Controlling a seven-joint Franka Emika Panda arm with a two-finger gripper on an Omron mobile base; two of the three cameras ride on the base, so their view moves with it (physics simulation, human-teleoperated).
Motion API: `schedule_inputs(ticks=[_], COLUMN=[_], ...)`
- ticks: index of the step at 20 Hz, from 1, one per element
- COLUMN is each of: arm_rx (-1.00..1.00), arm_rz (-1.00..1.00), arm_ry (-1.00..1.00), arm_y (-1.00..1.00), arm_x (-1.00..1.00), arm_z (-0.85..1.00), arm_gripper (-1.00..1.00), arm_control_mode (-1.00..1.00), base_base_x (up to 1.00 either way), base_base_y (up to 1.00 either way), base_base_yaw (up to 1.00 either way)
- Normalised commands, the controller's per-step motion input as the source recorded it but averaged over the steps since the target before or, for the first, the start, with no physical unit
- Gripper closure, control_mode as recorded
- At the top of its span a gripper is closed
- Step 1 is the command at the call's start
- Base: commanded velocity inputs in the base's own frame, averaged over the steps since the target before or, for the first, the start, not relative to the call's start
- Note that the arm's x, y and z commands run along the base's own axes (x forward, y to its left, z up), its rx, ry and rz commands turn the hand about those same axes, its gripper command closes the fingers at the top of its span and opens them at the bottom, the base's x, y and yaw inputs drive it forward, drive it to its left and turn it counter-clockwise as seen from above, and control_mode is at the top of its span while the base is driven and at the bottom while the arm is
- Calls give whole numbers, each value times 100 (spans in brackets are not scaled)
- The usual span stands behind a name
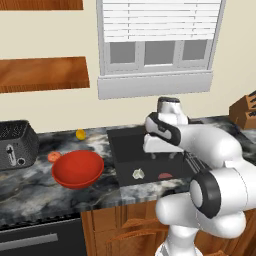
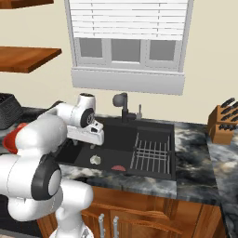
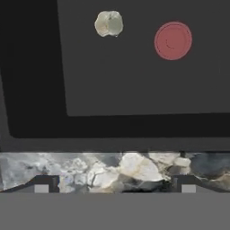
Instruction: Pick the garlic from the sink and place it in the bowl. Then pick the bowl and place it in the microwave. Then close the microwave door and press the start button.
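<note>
Toaster [image 1: 17, 144], black, at far left of marbled counter [image 1: 30, 185] in left base view, under two wooden shelves [image 1: 42, 74]. Small yellow fruit [image 1: 80, 134] near back edge of counter; small orange-red fruit [image 1: 54, 156] just beside left rim of bowl. Bowl [image 1: 78, 169], glossy red, wide and shallow, upright on counter between toaster and sink, nothing inside. Sink [image 1: 116, 145], dark rectangular basin recessed in counter, right of bowl. Garlic [image 1: 138, 173], off-white bulb, on sink floor near front wall, left part of basin; also at [image 2: 95, 159] in right base view and at [image 3: 109, 23] in hand view. Flat red round item [image 1: 164, 175] on sink floor right of garlic, apart from it, also at [image 2: 119, 168] and [image 3: 173, 40]. Gripper [image 3: 115, 185] above sink, over front edge of basin, pointing down; fingertips [image 3: 41, 185] set wide apart in hand view, jaws released, nothing between them; marbled counter strip visible between tips, garlic well apart from them toward top of that view. Gripper body at [image 1: 161, 147] and [image 2: 88, 135], clear of garlic and not touching it. Dark faucet [image 2: 122, 106] at back rim of sink in right base view. Wire rack [image 2: 151, 153] in right part of basin. Window [image 2: 128, 39] with white blinds on wall behind sink. Knife block [image 2: 223, 122], wooden with dark handles, on counter at far right.
</note>
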Motion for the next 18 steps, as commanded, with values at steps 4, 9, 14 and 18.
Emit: schedule_inputs(ticks=[4, 9, 14, 18], arm_rx=[-4, 0, 0, 0], arm_rz=[0, 0, 0, -1], arm_ry=[-27, -7, 4, 11], arm_y=[21, 11, 1, 7], arm_x=[0, 27, 44, 69], arm_z=[-72, -86, -53, -25], arm_gripper=[-100, -100, -100, -100], arm_control_mode=[-100, -100, -100, -100], base_base_x=[0, 0, 0, 0], base_base_y=[0, 0, 0, 0], base_base_yaw=[0, 0, 0, 0])
